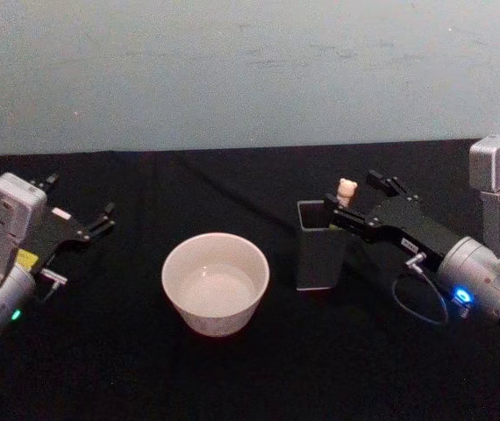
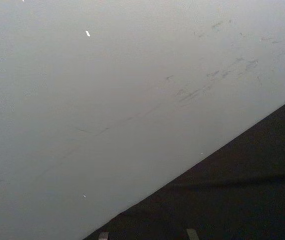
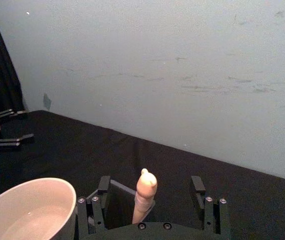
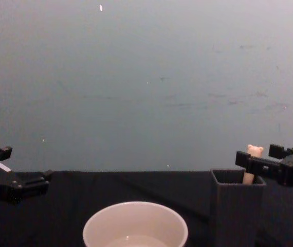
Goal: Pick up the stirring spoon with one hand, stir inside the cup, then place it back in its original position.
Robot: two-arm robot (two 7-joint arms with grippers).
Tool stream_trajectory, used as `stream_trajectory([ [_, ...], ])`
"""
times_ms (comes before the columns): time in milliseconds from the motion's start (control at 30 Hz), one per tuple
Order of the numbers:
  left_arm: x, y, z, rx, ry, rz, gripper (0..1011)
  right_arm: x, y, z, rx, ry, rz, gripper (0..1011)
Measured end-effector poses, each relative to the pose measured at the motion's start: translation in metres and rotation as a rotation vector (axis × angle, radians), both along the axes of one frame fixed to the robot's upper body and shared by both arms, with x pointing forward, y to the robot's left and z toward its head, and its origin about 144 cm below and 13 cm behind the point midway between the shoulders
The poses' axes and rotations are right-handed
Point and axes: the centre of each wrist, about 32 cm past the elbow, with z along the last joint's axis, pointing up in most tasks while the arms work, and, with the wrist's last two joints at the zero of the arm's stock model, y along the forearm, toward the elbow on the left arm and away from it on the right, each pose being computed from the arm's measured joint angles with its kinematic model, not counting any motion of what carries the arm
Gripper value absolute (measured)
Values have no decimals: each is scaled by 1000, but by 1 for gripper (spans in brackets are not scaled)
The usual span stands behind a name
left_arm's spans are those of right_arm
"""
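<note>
Head view: the right gripper (image 1: 353, 200) has its jaws spread either side of the stirring spoon (image 1: 347, 189), which stands in the holder (image 1: 320, 263). Nothing is pinched yet. The left gripper (image 1: 76, 202) sits parked with its jaws spread too, the cup (image 1: 217, 320) well off beyond them.

Right wrist view: the handle is roughly centred in the gap, touching neither finger. I'd close gently just under the bear head, then lift straight up so the bowl clears the walls.

Chest view: the bear head peeks up between the jaw tips.
</note>
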Motion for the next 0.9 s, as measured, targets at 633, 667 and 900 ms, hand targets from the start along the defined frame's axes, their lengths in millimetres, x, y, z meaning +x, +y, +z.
stream_trajectory([
  [633, 0, 0, 0, 0, 0, 0, 1001, 0, 0, 0, 1, -1, 0, 1003],
  [667, 0, 0, 0, 0, 0, 0, 1001, 0, 0, 0, 1, -1, 0, 1003],
  [900, 0, 0, 0, 0, 0, 0, 1001, 0, 0, 0, 0, -2, 0, 959],
])
